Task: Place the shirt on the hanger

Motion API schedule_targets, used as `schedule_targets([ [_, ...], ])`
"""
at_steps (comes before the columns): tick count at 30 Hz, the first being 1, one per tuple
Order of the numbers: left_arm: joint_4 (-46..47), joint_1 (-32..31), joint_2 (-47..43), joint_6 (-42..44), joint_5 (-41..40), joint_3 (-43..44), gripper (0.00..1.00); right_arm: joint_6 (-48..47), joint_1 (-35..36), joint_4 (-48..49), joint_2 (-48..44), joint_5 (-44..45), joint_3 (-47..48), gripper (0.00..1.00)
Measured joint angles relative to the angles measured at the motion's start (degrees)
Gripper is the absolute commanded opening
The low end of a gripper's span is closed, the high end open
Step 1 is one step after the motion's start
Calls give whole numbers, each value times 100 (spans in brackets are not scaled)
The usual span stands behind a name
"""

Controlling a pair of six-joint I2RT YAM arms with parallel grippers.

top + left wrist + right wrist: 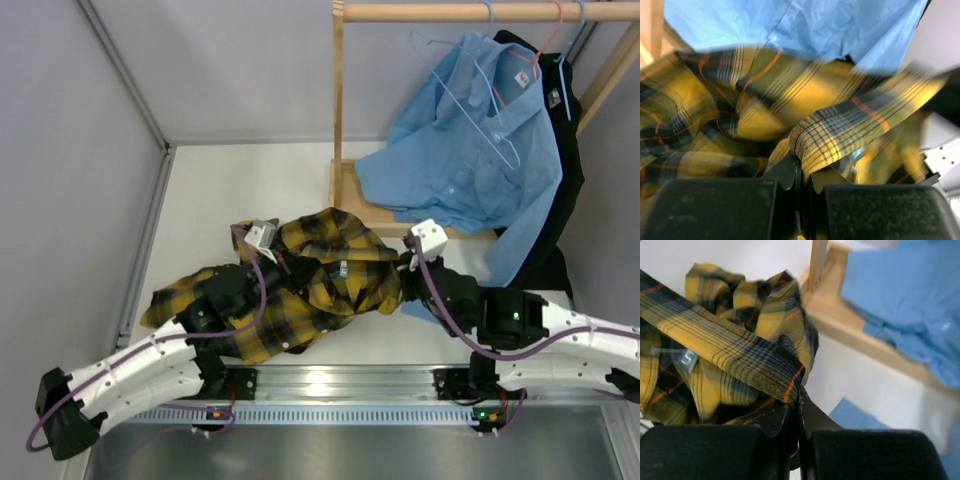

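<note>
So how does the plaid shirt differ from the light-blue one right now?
The plaid shirt is yellow-and-black checked; the light-blue shirt is plain. The plaid shirt is bunched up over the table, held by the left gripper and right gripper; the light-blue shirt hangs from the rack, untouched. Both are shirts.

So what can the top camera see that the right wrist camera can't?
Only the top camera shows the left arm and the right arm, the pale-blue hanger hooked on the rail, and the black garment. Only the right wrist camera shows the right gripper up close, shut on a strip of the plaid shirt. Both show the plaid shirt, the light-blue shirt and the wooden rack base.
</note>
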Motion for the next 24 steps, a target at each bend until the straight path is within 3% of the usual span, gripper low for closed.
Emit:
schedule_targets([
  [5,-157,-494,601,-33,-872,459,0,1318,-345,-57,-798,-551,-1377,1],
  [9,-903,-522,1180,79,-1283,1145,0,1626,-780,-39,-542,-1047,-1519,11],
  [10,-1169,-514,1296,140,-1342,1351,0,1622,-872,-39,-433,-1150,-1513,16],
  [11,-1449,-507,1416,205,-1394,1578,0,1554,-960,-63,-299,-1283,-1486,36],
  [12,-1687,-501,1532,284,-1419,1805,0,1502,-1021,-66,-197,-1386,-1456,48],
  [14,-2138,-490,1690,439,-1412,2186,0,1207,-1102,-68,-9,-1696,-1362,66],
  [15,-2330,-485,1753,518,-1394,2354,0,992,-1106,-44,26,-1895,-1322,69],
  [22,-3167,-479,1862,879,-925,2750,0,-378,-1115,166,262,-2649,-756,70],
  [24,-3270,-476,1869,927,-758,2776,0,-708,-1117,243,498,-2632,-448,61],
])
